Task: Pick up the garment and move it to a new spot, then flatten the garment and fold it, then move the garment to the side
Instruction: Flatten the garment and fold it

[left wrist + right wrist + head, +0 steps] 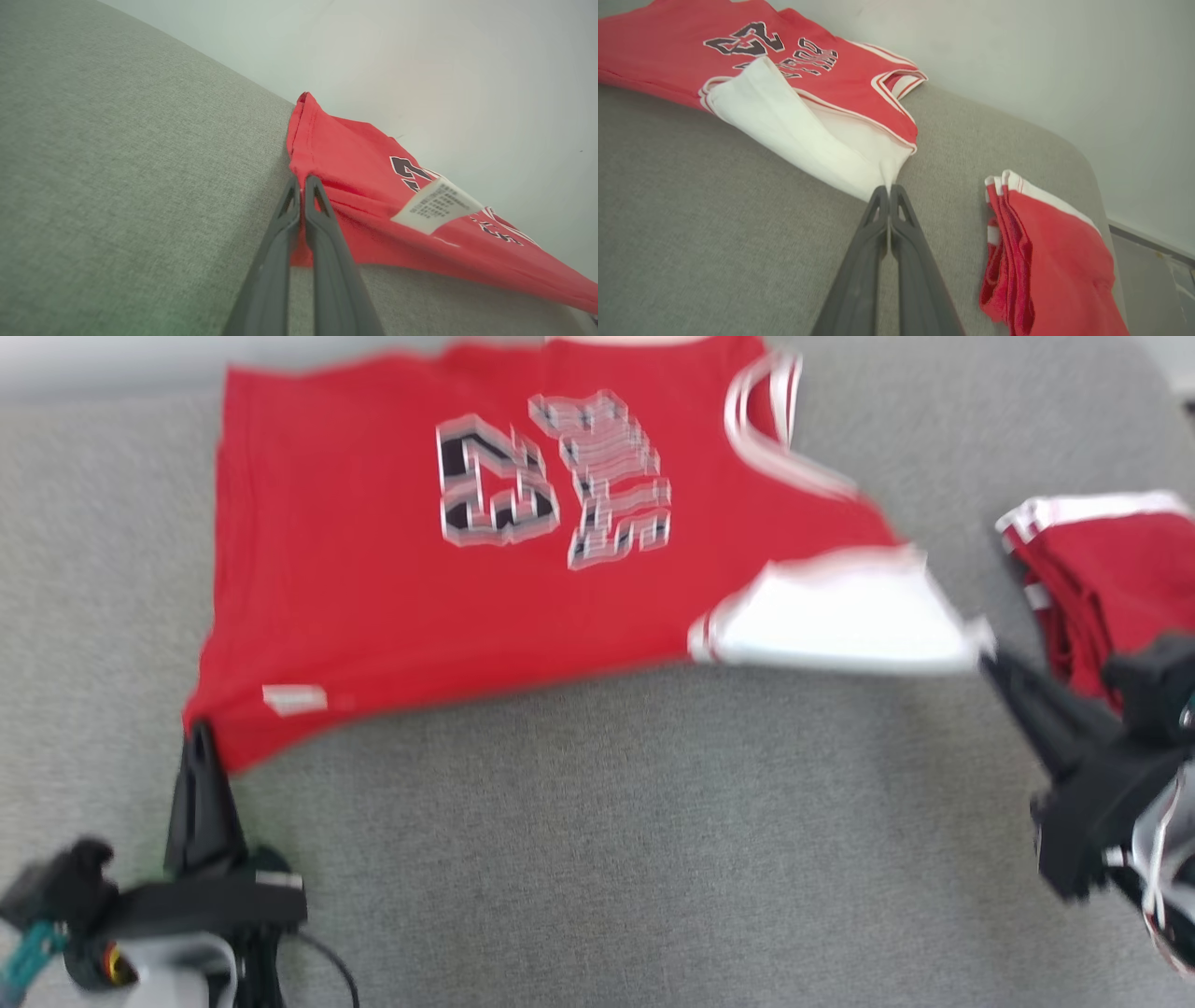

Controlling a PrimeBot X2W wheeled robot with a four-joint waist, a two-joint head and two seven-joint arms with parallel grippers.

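Our left fingers clench the hem corner and our right fingers the white corner of the garment, which lies spread beyond both tips. Either thin pinch could slip under tension, or we could snag the folded pile beside our right fingers.

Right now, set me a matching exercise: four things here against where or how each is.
Things: 1 red numbered jersey; 2 folded red-and-white garment; 3 left fingers; 4 right fingers.
States: A shut on the jersey's white corner; B spread, print up, on the grey fabric surface; C shut on the jersey's red hem corner; D lying apart at the robot's right.
Pairs: 1-B, 2-D, 3-C, 4-A.
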